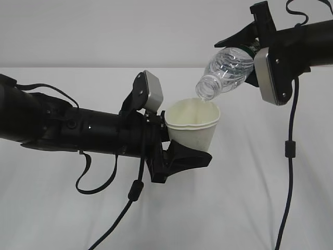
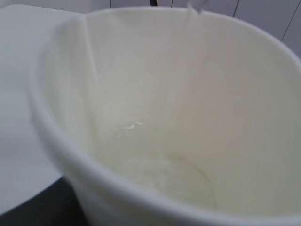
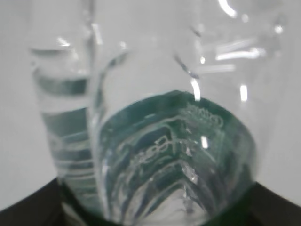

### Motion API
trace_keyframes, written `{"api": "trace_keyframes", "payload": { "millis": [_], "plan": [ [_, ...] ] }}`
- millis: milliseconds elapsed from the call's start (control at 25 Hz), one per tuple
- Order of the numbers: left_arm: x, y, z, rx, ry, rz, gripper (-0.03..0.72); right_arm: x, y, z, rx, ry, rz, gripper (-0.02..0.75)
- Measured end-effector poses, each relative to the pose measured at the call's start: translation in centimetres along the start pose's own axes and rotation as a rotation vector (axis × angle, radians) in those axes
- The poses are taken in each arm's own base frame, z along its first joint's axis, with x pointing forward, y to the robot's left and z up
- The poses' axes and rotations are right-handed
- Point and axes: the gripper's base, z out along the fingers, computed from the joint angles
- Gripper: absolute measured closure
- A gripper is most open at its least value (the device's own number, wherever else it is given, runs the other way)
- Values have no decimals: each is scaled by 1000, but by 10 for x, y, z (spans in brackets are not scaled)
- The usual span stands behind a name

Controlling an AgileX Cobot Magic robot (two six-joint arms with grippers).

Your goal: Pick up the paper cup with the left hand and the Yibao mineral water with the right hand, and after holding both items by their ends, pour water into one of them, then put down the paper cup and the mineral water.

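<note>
You won't find any readable text here: the Yibao mineral water (image 3: 160, 155) held in the right end effector shows only distorted, illegible label marks, seen through the clear plastic.

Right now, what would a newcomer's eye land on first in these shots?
First the Yibao mineral water, tipped mouth-down at upper right in the right hand, its open neck just above the paper cup. The cup sits mid-frame, upright in the left hand, clear of the white table. The left wrist view shows a little water pooled in the cup's bottom.
</note>
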Motion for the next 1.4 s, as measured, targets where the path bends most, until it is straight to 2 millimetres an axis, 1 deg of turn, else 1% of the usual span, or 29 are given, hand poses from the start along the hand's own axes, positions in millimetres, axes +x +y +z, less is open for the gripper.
{"api": "trace_keyframes", "payload": {
  "millis": [1120, 1400],
  "plan": [
    [0, 0, 0, 4, -5, 0, 232, 0, 1, 0, -6, -3, -6, 276],
    [-1, -12, 8, 47, 11, 22, 232, 0, 1, 0, -10, -4, -9, 276]
  ]
}}
